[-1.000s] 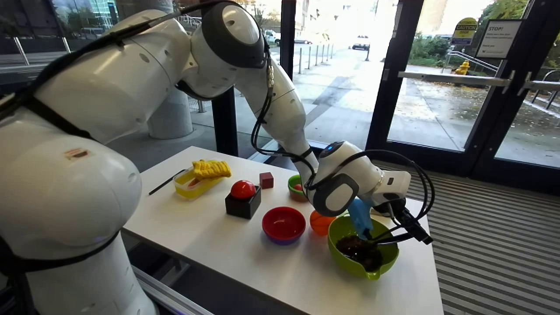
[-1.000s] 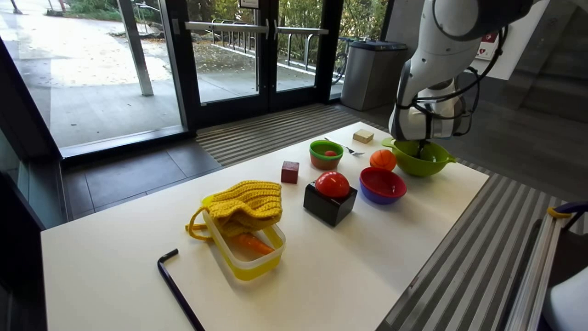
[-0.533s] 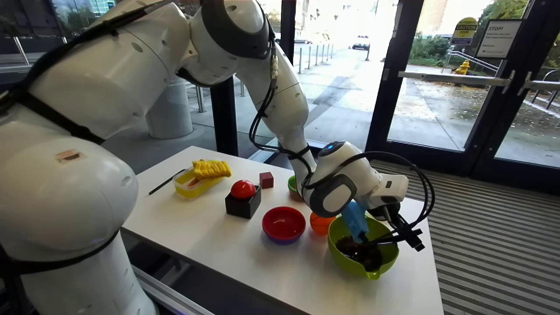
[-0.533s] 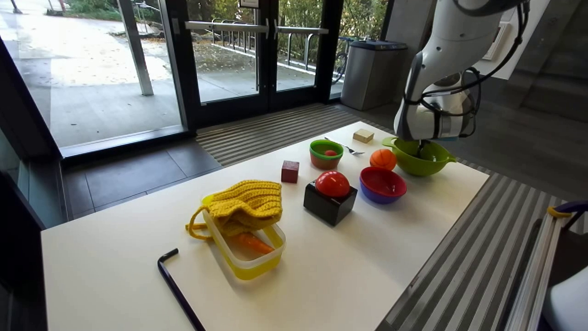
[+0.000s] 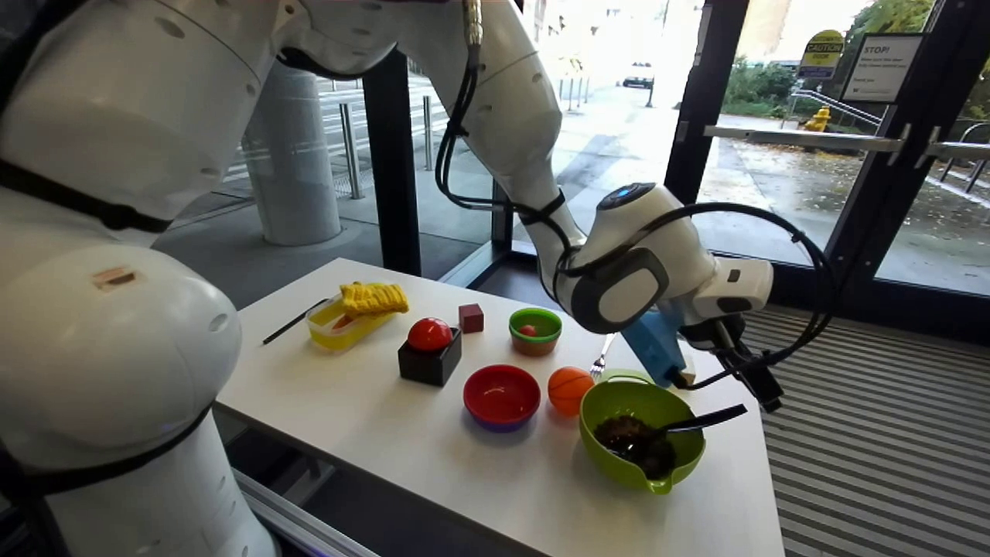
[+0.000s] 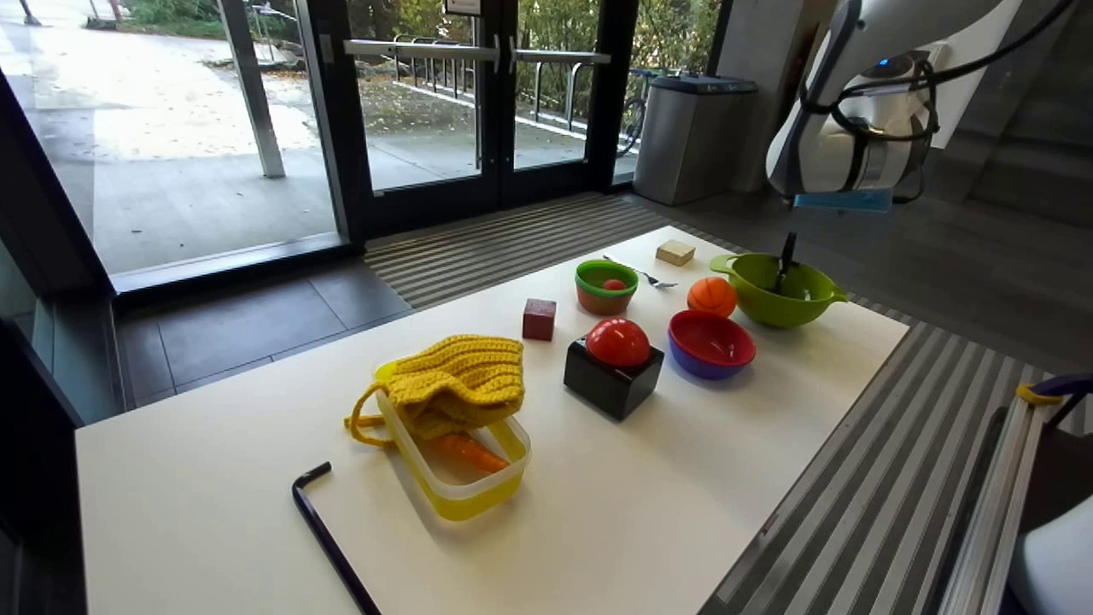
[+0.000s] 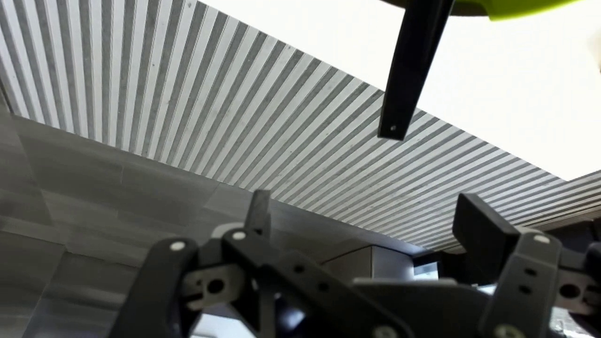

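My gripper (image 7: pixel 366 206) is open and empty in the wrist view, its two black fingertips wide apart. In an exterior view the gripper (image 5: pixel 754 375) hangs above and beyond a black utensil handle (image 5: pixel 708 419), apart from it. The utensil leans in a lime green bowl (image 5: pixel 607 466) that holds dark brown contents, and its handle sticks out over the rim. The handle (image 7: pixel 415 70) also shows at the top of the wrist view, with the bowl's green edge (image 7: pixel 526 7). In an exterior view the handle (image 6: pixel 786 252) stands up from the bowl (image 6: pixel 781 314); the fingers are hidden there.
An orange ball (image 5: pixel 570 389) and a red bowl (image 5: pixel 501 393) in a purple one stand beside the green bowl. A fork (image 6: pixel 653 280), wooden block (image 6: pixel 675 252), small green-rimmed bowl (image 6: pixel 606 299), red-domed black box (image 6: pixel 613 384), dark red cube (image 6: pixel 539 319) and yellow container (image 6: pixel 461 504) share the table.
The arm has risen away from the green bowl. The utensil handle, earlier right at the gripper, now stands uncovered and apart from it, still in the bowl.
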Motion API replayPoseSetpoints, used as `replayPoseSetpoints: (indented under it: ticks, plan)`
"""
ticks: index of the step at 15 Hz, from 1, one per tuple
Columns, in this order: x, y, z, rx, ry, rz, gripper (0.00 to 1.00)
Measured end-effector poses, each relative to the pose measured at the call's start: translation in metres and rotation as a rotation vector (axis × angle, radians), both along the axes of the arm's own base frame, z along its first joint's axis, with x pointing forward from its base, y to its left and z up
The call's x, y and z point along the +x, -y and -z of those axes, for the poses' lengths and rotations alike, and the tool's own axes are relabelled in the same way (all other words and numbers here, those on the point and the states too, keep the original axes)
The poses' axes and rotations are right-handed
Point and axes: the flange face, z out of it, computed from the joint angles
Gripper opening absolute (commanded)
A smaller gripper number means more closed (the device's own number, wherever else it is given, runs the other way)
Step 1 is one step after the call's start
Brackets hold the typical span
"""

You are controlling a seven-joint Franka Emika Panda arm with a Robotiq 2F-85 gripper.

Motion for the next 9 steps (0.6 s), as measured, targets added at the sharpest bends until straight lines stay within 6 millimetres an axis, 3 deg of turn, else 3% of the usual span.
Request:
replayPoseSetpoints:
  ticks: [5, 9]
  plan:
    - [0.0, -0.005, -0.03, 0.124, -0.072, 0.058, 1.0]
    - [0.004, -0.013, -0.038, 0.149, -0.134, 0.122, 1.0]
